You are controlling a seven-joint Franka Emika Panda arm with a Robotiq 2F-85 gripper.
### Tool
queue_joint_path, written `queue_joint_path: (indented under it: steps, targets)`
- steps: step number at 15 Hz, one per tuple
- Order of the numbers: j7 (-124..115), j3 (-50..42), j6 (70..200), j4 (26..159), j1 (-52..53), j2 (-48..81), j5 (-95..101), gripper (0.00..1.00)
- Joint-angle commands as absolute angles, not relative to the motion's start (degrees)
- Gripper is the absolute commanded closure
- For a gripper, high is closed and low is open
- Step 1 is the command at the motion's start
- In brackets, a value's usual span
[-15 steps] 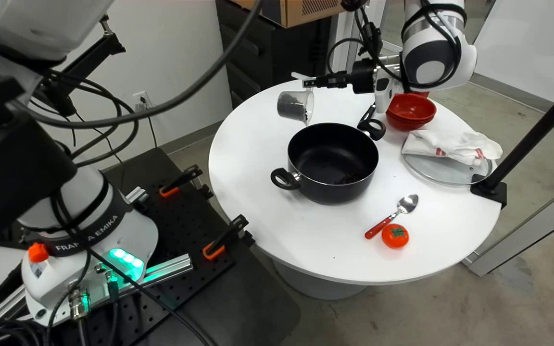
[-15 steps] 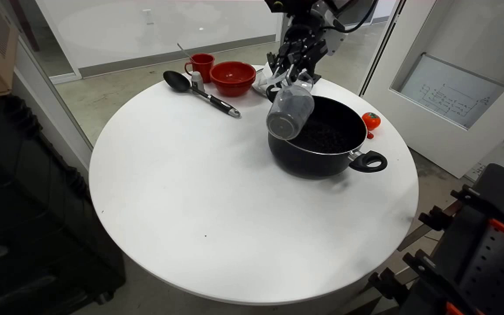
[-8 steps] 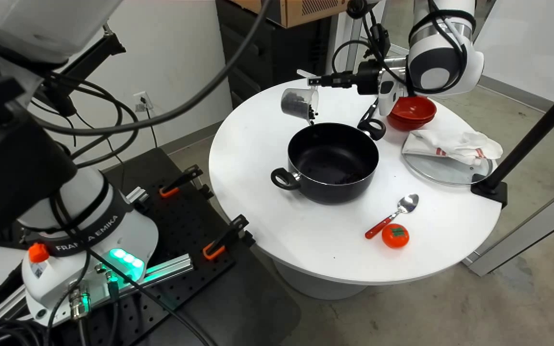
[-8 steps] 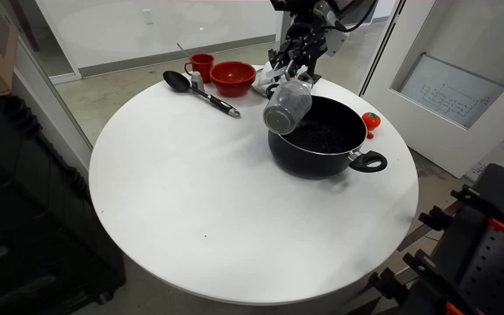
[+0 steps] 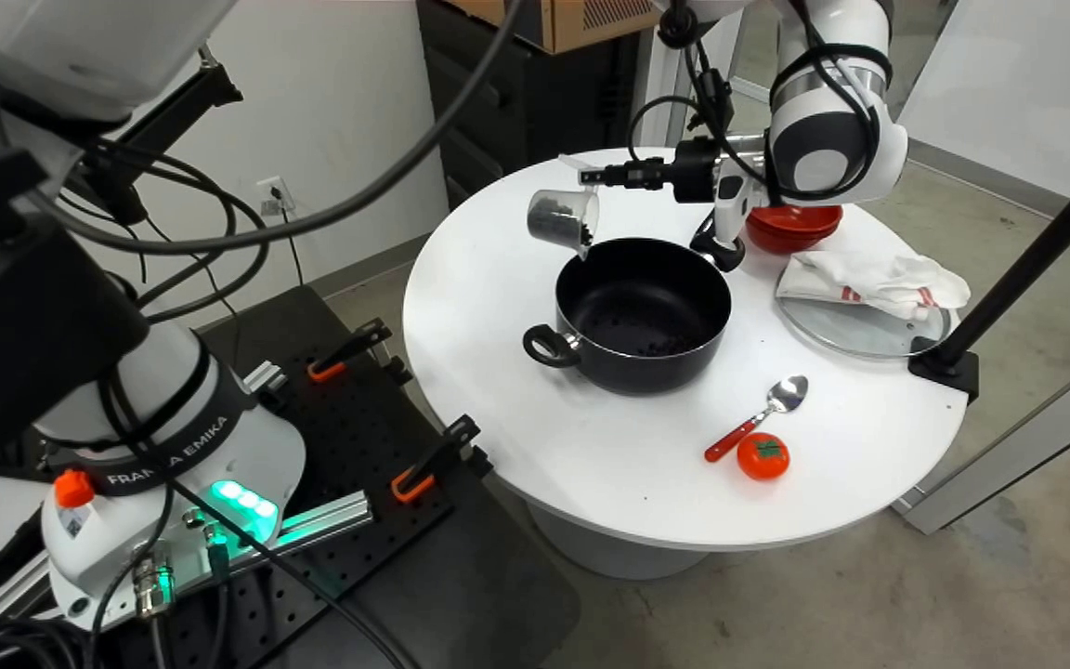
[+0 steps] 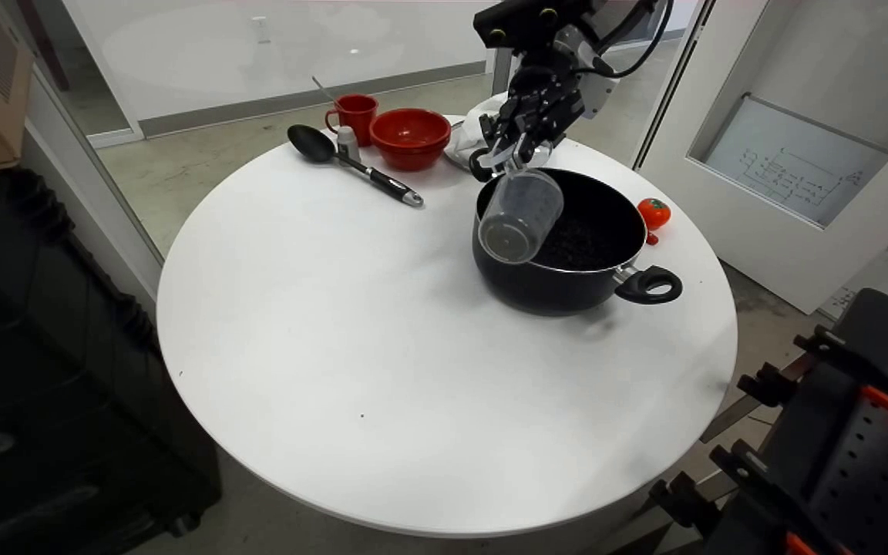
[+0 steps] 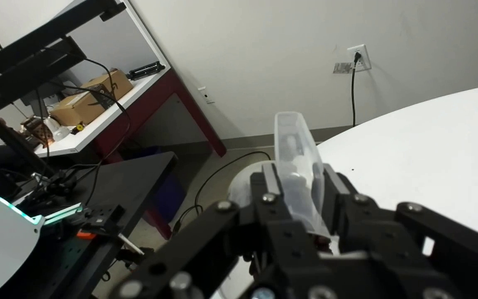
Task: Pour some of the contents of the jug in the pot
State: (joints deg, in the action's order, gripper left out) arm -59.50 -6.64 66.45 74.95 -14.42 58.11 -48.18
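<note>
The jug is a translucent plastic cup with dark bits inside, in both exterior views (image 5: 555,219) (image 6: 517,220). It is tilted, its mouth towards the pot, over the pot's rim. My gripper (image 5: 589,177) is shut on the jug's handle; the handle (image 7: 295,153) stands between the fingers (image 7: 270,178) in the wrist view. Part of the jug's body shows behind them. The black pot (image 5: 642,373) stands upright on the table, also in an exterior view (image 6: 544,293), with dark bits (image 5: 665,347) on its floor. Whether the jug touches the rim, I cannot tell.
Red bowls (image 5: 793,228) stand behind the pot, near a red mug (image 6: 358,117), a shaker (image 6: 347,142) and a black serving spoon (image 6: 313,144). A glass lid (image 5: 855,336) under a white towel (image 5: 879,282), a spoon (image 5: 786,395) and a tomato (image 5: 763,456) lie beside it.
The jug and gripper, with bits at the jug's mouth half a second ago, are now lower. More bits show spread on the pot's floor. The pot has not moved.
</note>
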Motion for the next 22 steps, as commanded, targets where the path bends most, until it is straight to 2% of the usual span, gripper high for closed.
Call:
queue_joint_path:
  steps: [1, 8, 22]
  targets:
    - [-58.44, -8.18, 66.68, 77.05, -13.11, 57.03, -47.32, 0.93]
    - [-59.05, -8.93, 67.62, 75.36, -14.54, 56.63, -49.21, 0.93]
    - [-63.28, -8.12, 59.53, 71.69, -21.64, 59.38, -59.00, 0.93]
